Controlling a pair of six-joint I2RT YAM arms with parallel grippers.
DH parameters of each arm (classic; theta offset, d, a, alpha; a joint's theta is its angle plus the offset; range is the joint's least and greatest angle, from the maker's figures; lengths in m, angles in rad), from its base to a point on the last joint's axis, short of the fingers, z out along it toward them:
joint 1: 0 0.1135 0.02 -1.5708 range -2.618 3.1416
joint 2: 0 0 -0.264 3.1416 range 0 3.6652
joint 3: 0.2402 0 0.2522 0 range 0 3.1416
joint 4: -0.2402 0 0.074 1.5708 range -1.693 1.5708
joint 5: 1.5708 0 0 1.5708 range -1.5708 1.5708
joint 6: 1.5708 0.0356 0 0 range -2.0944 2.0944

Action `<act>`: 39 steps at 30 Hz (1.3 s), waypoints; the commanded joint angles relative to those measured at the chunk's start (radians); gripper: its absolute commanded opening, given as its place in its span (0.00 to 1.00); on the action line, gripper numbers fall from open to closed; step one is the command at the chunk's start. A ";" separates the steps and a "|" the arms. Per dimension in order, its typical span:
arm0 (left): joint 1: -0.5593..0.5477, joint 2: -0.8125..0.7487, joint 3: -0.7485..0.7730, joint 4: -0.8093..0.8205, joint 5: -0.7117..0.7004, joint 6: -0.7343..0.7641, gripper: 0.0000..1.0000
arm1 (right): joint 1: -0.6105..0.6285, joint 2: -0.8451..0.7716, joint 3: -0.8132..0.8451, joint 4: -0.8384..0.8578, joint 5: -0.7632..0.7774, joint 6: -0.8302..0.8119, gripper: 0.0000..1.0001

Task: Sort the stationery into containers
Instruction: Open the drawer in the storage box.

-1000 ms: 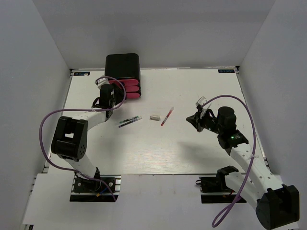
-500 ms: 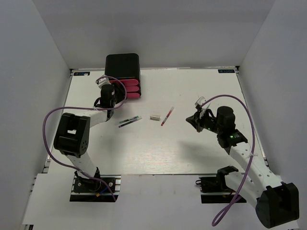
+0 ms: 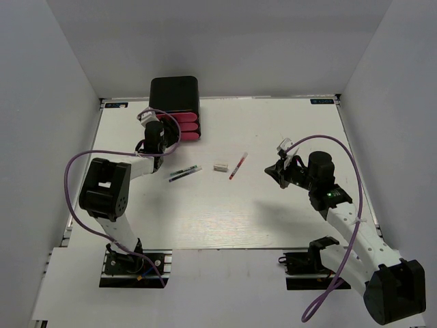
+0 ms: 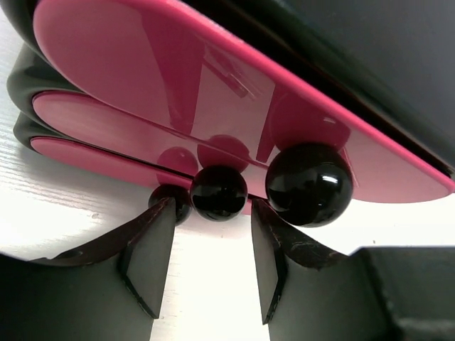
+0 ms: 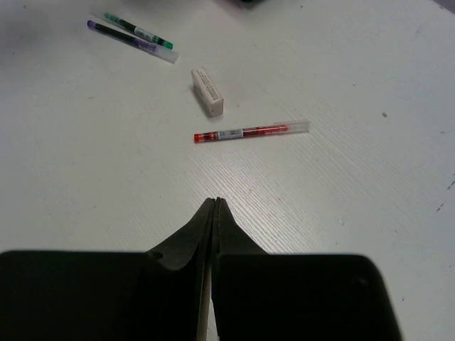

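The black cabinet (image 3: 175, 94) stands at the table's back left, its three pink-red drawers (image 3: 185, 128) facing forward. In the left wrist view the drawer fronts (image 4: 178, 78) fill the top, with three black knobs. My left gripper (image 4: 212, 207) is open, and its fingertips flank the middle knob (image 4: 218, 192); in the top view it (image 3: 164, 131) sits right at the drawers. My right gripper (image 5: 215, 202) is shut and empty above the table, short of the red-white pen (image 5: 249, 132). The eraser (image 5: 207, 91), a green pen (image 5: 138, 31) and a dark purple pen (image 5: 126, 38) lie beyond.
In the top view the two thin pens (image 3: 184, 172), the eraser (image 3: 220, 166) and the red-white pen (image 3: 238, 165) lie in a row mid-table, between the arms. My right gripper (image 3: 276, 171) is right of them. White walls enclose the table on three sides.
My left gripper has edged closer to the drawer fronts, its arm swinging slightly. My right arm has barely moved. The stationery lies as before.
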 commanded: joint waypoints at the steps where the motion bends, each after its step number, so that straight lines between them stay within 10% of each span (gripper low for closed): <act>1: -0.003 0.003 0.023 0.035 -0.012 -0.006 0.57 | 0.000 0.002 0.006 0.036 0.002 -0.008 0.00; 22: -0.003 -0.010 -0.047 0.077 -0.012 -0.044 0.22 | 0.000 0.002 0.003 0.036 0.002 -0.010 0.00; 39: -0.003 -0.273 -0.308 0.080 -0.003 -0.035 0.32 | -0.003 -0.007 -0.009 0.044 -0.014 -0.016 0.01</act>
